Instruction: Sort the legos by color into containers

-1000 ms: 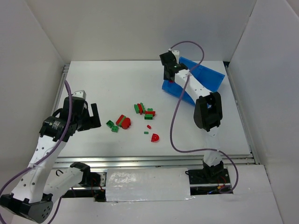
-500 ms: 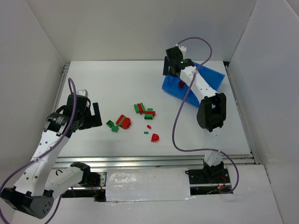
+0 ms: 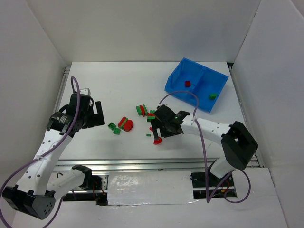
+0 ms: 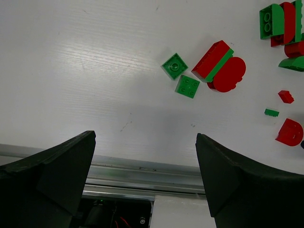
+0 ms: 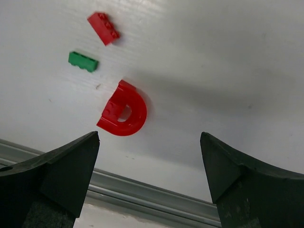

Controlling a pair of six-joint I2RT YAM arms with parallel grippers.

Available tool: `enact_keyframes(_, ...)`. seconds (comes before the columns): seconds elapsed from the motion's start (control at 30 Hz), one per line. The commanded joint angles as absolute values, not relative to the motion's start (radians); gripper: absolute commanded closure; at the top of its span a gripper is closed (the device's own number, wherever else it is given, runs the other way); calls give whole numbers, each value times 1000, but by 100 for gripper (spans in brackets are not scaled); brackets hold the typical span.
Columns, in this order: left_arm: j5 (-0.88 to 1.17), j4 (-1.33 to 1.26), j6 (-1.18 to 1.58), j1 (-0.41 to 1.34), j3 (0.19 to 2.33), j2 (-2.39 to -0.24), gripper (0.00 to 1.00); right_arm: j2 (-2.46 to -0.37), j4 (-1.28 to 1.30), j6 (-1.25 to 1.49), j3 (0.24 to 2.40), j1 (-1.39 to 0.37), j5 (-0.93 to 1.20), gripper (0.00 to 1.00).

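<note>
Step in hand — approach for a pick. My right gripper [image 5: 148, 151] hangs over the red arch brick [image 5: 124, 115] with jaws spread wide and empty. The brick lies flat on the table [image 5: 228, 71] near the front rail [image 5: 142, 194], well apart from the blue bin [image 3: 173, 78]. Its straight side — the long axis — runs steeply up-right in the wrist view; the curve faces right. Next, I judge: descend, straddle it, close.
</note>
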State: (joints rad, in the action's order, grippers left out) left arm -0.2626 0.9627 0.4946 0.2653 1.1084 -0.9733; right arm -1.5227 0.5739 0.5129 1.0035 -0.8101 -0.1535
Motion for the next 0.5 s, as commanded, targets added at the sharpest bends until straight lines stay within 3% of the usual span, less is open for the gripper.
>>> enact_keyframes(0.0, -238, 911, 457, 268, 1104, -985, 1, -1522, 485, 453, 979, -827, -80, 6)
enact_keyframes(0.3, -232, 900, 446, 268, 1114, -1015, 0, -1614, 445, 535, 1011, -839, -67, 9)
enact_keyframes(0.47, -236, 894, 448, 268, 1104, -1009, 1, -1667, 489, 607, 1032, -870, -118, 16)
